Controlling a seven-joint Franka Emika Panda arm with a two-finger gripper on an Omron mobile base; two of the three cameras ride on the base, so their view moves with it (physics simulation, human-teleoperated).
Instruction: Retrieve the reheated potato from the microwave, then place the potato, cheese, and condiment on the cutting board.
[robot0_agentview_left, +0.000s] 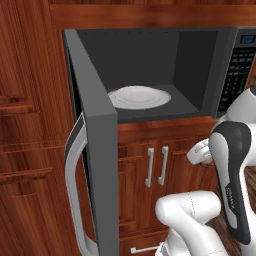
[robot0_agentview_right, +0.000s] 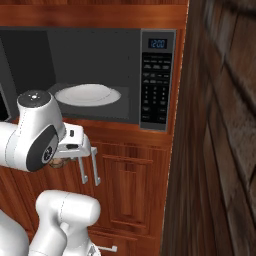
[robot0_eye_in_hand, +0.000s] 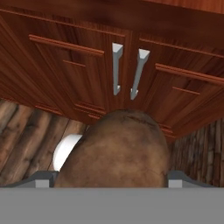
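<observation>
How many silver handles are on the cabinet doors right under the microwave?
2: a left handle and a right handle, side by side where the two doors meet, below the open microwave. The arm hides part of them in the right base view.

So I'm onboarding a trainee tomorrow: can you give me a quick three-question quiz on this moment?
1. True or false: the microwave door stands open.
2. What is left inside the oven cavity? A) the potato B) a white plate C) a red bottle
3. Fill in: the tool is closed around the ______.

Key:
1. True; the door is swung out to the left.
2. B; the white plate lies bare.
3. Potato; in the hand view the potato sits between the fingers, in front of the cabinet doors below the oven.
</observation>
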